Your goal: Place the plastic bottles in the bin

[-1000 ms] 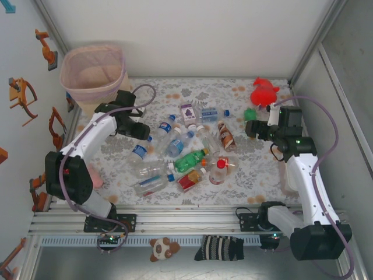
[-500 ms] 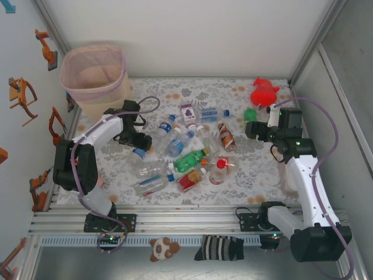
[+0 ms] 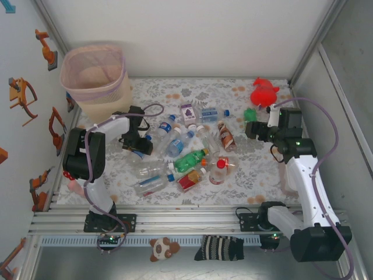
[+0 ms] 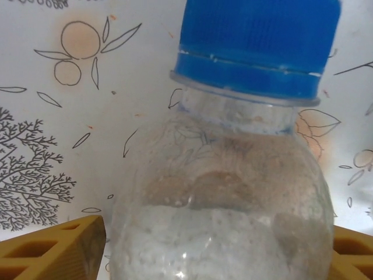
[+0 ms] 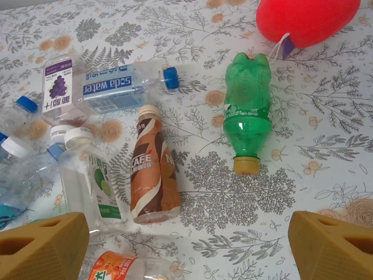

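Left gripper (image 3: 136,146) down at the left of the table (image 3: 256,172), pads (image 4: 52,251) either side of a clear blue-capped bottle (image 4: 221,192) below its shoulder; cannot tell whether squeezing or merely touching. Could pop out of a loose pinch on that smooth, rounded wall and roll into neighbouring bottles. Could clip the high rim of the bin (image 3: 102,100), near at far left, on a shallow lift. Right gripper (image 5: 186,230) wide, empty, above a green bottle (image 5: 247,111).
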`<move>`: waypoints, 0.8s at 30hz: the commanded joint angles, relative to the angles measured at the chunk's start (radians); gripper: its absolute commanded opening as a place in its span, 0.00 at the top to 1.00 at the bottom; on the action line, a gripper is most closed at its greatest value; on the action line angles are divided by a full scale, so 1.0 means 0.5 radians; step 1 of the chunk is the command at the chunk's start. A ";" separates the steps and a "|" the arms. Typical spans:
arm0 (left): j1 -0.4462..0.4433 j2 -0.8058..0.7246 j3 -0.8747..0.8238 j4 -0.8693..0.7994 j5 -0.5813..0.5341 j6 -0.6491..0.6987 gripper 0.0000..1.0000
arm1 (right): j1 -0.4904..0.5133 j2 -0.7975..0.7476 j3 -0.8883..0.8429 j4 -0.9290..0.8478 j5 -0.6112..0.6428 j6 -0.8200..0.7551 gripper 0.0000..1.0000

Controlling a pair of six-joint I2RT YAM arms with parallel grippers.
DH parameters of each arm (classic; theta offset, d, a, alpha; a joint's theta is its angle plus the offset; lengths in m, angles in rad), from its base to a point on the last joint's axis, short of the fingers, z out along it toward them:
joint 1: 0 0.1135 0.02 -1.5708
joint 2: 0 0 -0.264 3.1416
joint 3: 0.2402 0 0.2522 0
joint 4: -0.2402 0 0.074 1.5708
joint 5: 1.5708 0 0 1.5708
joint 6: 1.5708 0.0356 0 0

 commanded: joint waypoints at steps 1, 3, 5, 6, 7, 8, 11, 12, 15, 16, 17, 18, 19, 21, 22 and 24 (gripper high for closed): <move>0.003 0.011 -0.001 -0.007 0.000 0.012 0.28 | 0.013 -0.031 -0.002 -0.024 0.006 -0.013 0.12; 0.003 0.011 0.001 -0.006 0.001 0.013 0.31 | 0.013 -0.034 -0.002 -0.027 0.006 -0.012 0.12; 0.003 0.003 -0.001 -0.006 0.002 0.012 0.35 | 0.013 -0.039 0.001 -0.032 0.009 -0.015 0.12; 0.003 -0.004 0.000 -0.007 0.002 0.010 0.36 | 0.013 -0.040 0.001 -0.033 0.010 -0.014 0.12; 0.003 -0.013 -0.001 -0.009 -0.005 0.011 0.37 | 0.013 -0.042 0.004 -0.036 0.012 -0.017 0.12; 0.004 -0.022 -0.005 -0.009 -0.010 0.007 0.37 | 0.013 -0.044 0.004 -0.039 0.012 -0.014 0.12; 0.003 -0.066 -0.007 -0.005 -0.013 0.005 0.37 | 0.013 -0.050 0.004 -0.039 0.012 -0.016 0.12; 0.005 -0.087 -0.008 -0.005 -0.012 0.002 0.38 | 0.013 -0.050 0.002 -0.039 0.012 -0.016 0.12; 0.007 -0.170 -0.006 -0.010 -0.012 -0.011 0.38 | 0.012 -0.051 0.008 -0.042 0.011 -0.014 0.12; 0.009 -0.202 -0.004 -0.012 -0.009 -0.015 0.38 | 0.013 -0.051 0.008 -0.042 0.012 -0.014 0.12; 0.015 -0.237 0.001 -0.013 0.005 -0.022 0.38 | 0.013 -0.054 0.007 -0.044 0.012 -0.015 0.12; 0.026 -0.274 0.010 -0.017 0.031 -0.032 0.38 | 0.013 -0.056 0.010 -0.044 0.012 -0.015 0.12; 0.031 -0.316 0.018 -0.018 0.052 -0.040 0.39 | 0.013 -0.057 0.009 -0.044 0.012 -0.016 0.12; 0.041 -0.399 0.038 -0.020 0.076 -0.055 0.40 | 0.012 -0.059 0.012 -0.044 0.012 -0.014 0.12; 0.049 -0.434 0.052 -0.025 0.085 -0.063 0.41 | 0.013 -0.061 0.011 -0.048 0.013 -0.017 0.12; 0.063 -0.502 0.079 -0.040 0.104 -0.076 0.41 | 0.013 -0.065 0.007 -0.047 0.015 -0.014 0.12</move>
